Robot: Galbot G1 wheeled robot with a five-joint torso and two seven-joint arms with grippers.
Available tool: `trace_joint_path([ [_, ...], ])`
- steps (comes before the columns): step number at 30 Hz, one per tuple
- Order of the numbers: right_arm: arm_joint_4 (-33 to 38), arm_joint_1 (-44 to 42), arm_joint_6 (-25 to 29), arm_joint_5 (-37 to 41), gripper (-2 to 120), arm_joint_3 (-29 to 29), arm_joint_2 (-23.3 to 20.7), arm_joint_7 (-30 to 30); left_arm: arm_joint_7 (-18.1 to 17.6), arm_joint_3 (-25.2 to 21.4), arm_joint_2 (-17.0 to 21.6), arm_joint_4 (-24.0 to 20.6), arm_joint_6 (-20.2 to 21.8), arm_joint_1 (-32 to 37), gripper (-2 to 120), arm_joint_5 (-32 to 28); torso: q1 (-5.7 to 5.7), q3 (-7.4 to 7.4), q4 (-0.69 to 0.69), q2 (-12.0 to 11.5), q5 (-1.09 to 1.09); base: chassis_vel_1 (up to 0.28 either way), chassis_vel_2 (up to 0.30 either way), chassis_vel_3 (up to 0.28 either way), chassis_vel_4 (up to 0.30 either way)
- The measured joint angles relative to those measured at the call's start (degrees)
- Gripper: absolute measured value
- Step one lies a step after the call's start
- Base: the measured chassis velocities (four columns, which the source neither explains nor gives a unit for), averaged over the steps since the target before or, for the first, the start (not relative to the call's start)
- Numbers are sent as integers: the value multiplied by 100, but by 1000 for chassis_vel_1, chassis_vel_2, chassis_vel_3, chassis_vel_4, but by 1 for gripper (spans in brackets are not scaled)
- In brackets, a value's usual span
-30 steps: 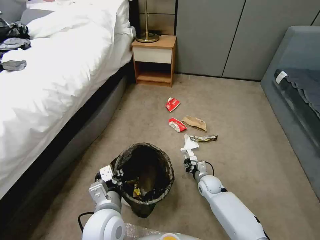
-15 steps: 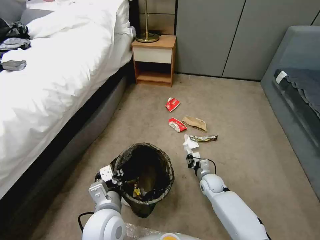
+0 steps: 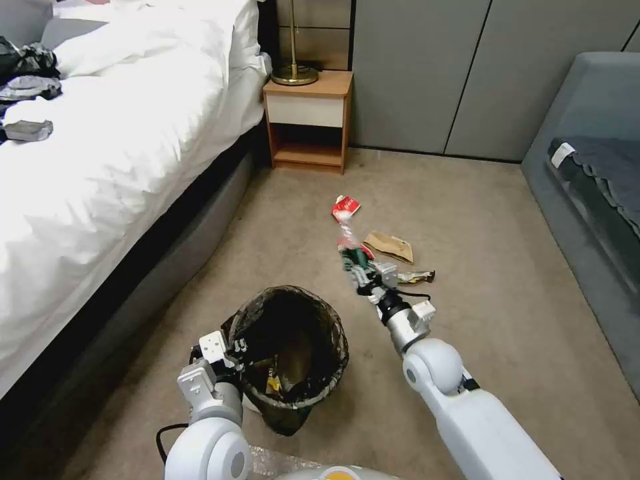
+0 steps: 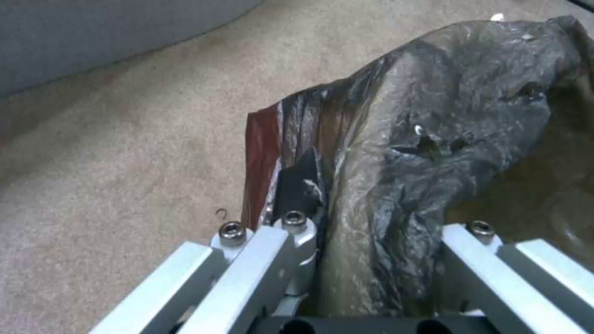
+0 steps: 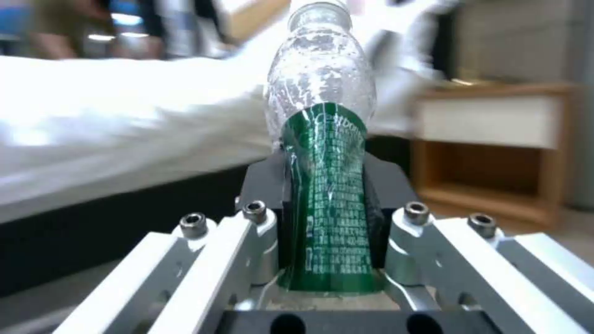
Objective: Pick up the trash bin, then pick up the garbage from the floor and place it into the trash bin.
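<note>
Since a second ago, the right end effector (image 3: 352, 261) has swung up and away from the white paper scrap it hovered over, and it now carries a clear bottle with a green label (image 5: 323, 185). Its two fingers (image 5: 263, 241) squeeze the bottle's green middle, with the neck poking out past the tips. The left end effector (image 4: 365, 241) is clamped on the bag-covered rim of the trash bin (image 3: 290, 347) and holds it low, close to the robot. The bin's open mouth sits closer to the robot than the right end effector and off to its left.

To do this step well, the right arm should probably bring the bottle right over the bin's mouth before letting go. The bottle is long and light, so it could bounce off the rim.
</note>
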Motion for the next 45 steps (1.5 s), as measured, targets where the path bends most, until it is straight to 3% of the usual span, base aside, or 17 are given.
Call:
trace_joint_path([
  [7, 243, -575, 216, -573, 18, -816, -564, -226, 0, 0, 0, 0, 0, 0, 75, 0, 0, 0, 0, 0, 1, 0, 0, 0, 0],
  [14, -118, -751, 318, -810, 18, -1111, -620, -212, 0, 0, 0, 0, 0, 0, 75, 0, 0, 0, 0, 0, 1, 0, 0, 0, 0],
  [26, -587, -614, 349, -757, 19, -1083, -433, -158, 0, 0, 0, 0, 0, 0, 75, 0, 0, 0, 0, 0, 0, 0, 0, 0, 0],
  [34, -605, -553, 353, -751, 46, -1089, -374, -149, 0, 0, 0, 0, 0, 0, 75, 0, 0, 0, 0, 0, 0, 0, 0, 0, 0],
  [40, -527, -552, 355, -763, 74, -1066, -361, -97, 0, 0, 0, 0, 0, 0, 75, 0, 0, 0, 1, 0, 0, 0, 0, 0, 0],
  [45, -486, -588, 355, -772, 88, -1064, -358, -51, 0, 0, 0, 0, 0, 0, 75, 0, 0, 0, 0, 0, 0, 0, 0, 0, 0],
])
